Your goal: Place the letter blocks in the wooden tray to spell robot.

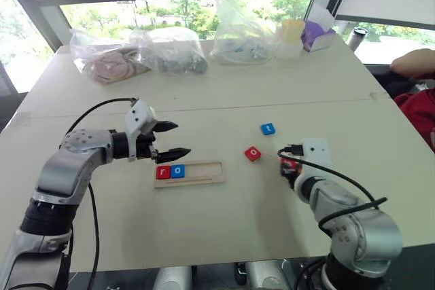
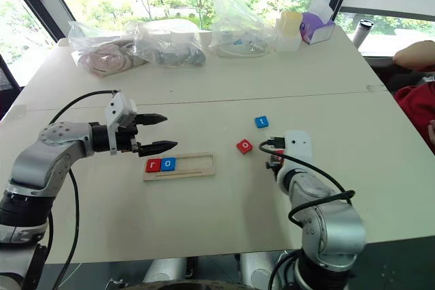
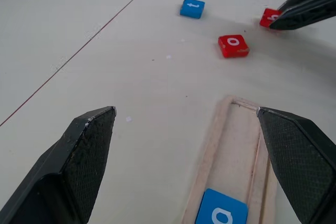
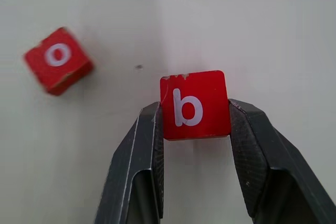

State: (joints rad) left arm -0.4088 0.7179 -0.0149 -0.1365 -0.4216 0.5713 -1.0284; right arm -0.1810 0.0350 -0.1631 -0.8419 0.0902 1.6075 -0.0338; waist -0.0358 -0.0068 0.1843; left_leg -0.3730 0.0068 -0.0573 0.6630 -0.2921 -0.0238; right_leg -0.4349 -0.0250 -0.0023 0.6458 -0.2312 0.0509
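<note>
Table [image 1: 224, 236] clutter: far bags [image 1: 170, 49] (plastic)

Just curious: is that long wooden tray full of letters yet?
Not yet. The wooden tray holds a red r block and a blue o block at one end; the rest is bare.

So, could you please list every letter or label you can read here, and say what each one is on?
"r": red block at the left end of the wooden tray.
"o": blue block beside it in the tray.
"o": red block loose on the table.
"t": blue block loose on the table.
"b": red block between the right gripper fingers.
Items in the far bags are too small to read.
</note>
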